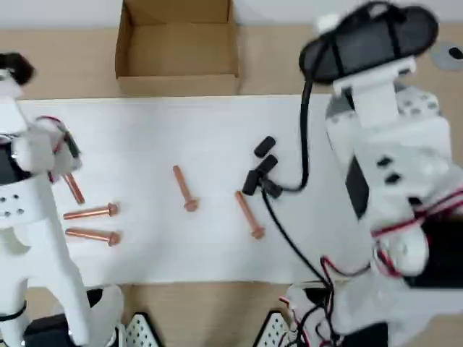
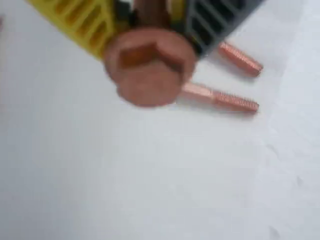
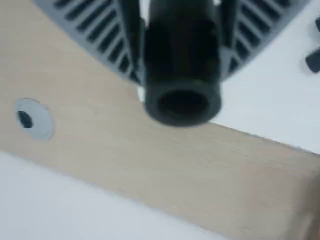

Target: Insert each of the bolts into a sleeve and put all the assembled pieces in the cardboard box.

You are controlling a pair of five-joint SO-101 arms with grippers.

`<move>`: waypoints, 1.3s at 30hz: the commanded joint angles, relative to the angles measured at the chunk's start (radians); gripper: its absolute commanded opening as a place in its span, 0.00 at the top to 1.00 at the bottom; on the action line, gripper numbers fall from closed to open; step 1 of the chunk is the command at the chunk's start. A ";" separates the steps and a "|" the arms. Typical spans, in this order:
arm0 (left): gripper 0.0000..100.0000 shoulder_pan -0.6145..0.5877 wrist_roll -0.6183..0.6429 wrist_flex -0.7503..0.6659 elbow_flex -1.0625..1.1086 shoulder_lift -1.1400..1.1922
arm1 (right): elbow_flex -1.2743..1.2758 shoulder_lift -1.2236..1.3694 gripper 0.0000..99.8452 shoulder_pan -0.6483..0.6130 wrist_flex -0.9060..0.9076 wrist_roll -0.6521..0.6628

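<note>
From above we see the cardboard box (image 1: 177,47) beyond the white sheet (image 1: 181,130), where bolts (image 1: 184,189) and sleeves (image 1: 262,168) lie. At the left wrist the left gripper (image 2: 150,15) is clamped on a bolt (image 2: 149,67), head toward us. At the right wrist the right gripper (image 3: 181,20) clasps a black sleeve (image 3: 182,80) above the wooden table (image 3: 150,165)

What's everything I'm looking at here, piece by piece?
Brown cardboard box: one, open, at the table's far edge.
White sheet: one, spread over the wooden table.
Copper bolts: five; four lying on the sheet, one in the left gripper.
Black plastic sleeves: about four clustered on the sheet, one in the right gripper.
Grey round disc: one, on bare wood.
Left gripper: one, yellow and black, shut on a bolt.
Right gripper: one, grey, shut on a sleeve.
</note>
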 commanded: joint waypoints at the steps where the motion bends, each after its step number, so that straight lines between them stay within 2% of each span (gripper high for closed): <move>1: 0.99 0.094 -0.043 0.002 0.075 -0.077 | 0.153 -0.143 0.99 -0.007 0.012 0.025; 6: 0.99 0.212 -0.041 -0.005 0.101 -0.143 | 0.539 -0.469 0.99 -0.010 0.012 -0.012; 10: 0.99 0.233 -0.017 -0.052 0.109 -0.166 | 0.901 -0.728 0.99 -0.013 -0.009 -0.229; 13: 0.99 0.233 0.043 -0.081 0.107 -0.166 | 1.136 -0.905 0.99 -0.013 -0.126 -0.351; 18: 0.99 0.235 0.150 -0.091 0.098 -0.166 | 1.521 -1.141 0.99 -0.025 -0.473 -0.514; 24: 0.99 0.238 0.193 -0.144 0.101 -0.166 | 1.905 -1.320 0.99 -0.268 -0.853 -0.508; 31: 0.99 0.241 0.172 -0.244 0.103 -0.166 | 2.348 -1.391 0.99 -0.545 -1.309 -0.419; 35: 0.99 0.242 0.103 -0.287 0.100 -0.166 | 2.345 -1.336 0.99 -0.624 -1.386 -0.414; 39: 0.99 0.338 0.035 -0.316 0.104 -0.166 | 2.350 -1.260 0.99 -0.645 -1.458 -0.413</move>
